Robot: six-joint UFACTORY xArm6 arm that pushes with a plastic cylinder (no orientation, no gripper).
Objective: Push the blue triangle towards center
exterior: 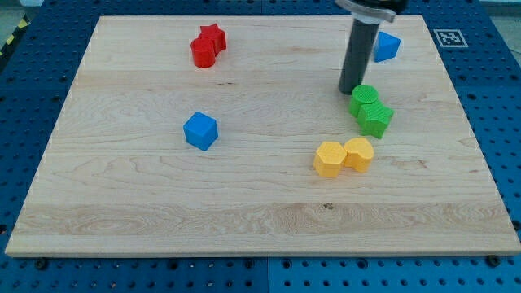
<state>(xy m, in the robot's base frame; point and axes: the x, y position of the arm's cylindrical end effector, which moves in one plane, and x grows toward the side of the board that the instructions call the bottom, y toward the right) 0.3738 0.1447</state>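
My end effector shows, and its tip [352, 90] rests below the blue triangle [387, 46].

A small blue triangular plastic block [387, 46] is seen lying flat on the wooden board near its far right edge, partly hidden on its left side.

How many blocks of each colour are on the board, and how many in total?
Red: 2, star and cylinder
Blue: 2, cube and triangle
Green: 2, and
Yellow: 2, and
Total: 8
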